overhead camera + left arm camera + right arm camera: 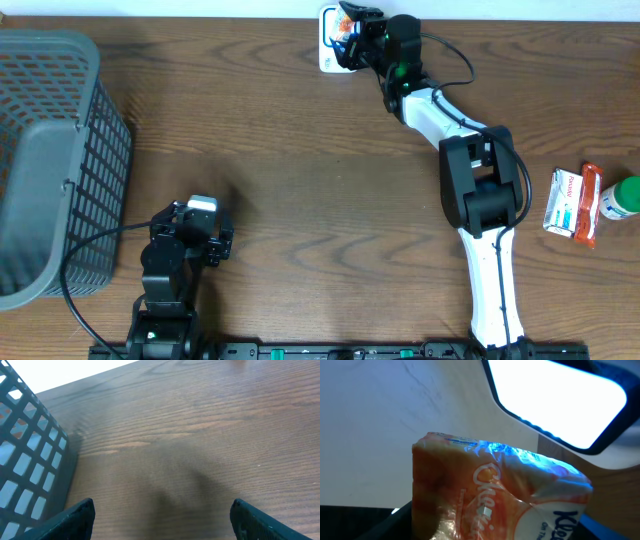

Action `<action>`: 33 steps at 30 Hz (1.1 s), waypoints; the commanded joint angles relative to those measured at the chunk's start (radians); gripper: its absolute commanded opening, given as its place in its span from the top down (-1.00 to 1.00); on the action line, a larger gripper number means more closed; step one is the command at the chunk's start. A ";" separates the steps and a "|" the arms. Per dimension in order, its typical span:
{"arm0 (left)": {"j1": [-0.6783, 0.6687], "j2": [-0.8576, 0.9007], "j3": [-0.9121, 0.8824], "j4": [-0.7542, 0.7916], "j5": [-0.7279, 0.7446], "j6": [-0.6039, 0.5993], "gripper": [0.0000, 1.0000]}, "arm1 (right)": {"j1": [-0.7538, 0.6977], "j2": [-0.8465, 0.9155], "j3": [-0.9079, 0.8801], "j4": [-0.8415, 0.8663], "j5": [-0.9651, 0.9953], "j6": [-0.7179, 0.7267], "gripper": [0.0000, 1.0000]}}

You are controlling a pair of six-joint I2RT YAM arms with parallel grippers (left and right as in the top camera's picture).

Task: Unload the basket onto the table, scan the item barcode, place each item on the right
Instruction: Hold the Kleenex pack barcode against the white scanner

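Overhead, beside the basket (pixel 40 150), the left gripper (pixel 161 517) hangs wide open and empty. Further right, the right gripper (pixel 352 28) has the tissue packet (pixel 490 490) between its jaws over the white scanner (pixel 327 45). How firmly, I cannot tell. A loose hold could drop it unscanned.

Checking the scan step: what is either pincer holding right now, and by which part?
The right pincer holds the orange plastic tissue packet by its near end, the rest jutting out. The left pincer is open, empty.

A wooden table (pixel 300 150) bears a basket (pixel 62 175), scanner (pixel 326 60), packets (pixel 565 203) and bottle (pixel 622 198).
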 commanded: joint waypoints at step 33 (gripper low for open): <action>-0.003 -0.005 0.002 0.003 -0.009 -0.009 -0.74 | 0.044 -0.026 0.013 -0.299 0.051 -0.449 -0.43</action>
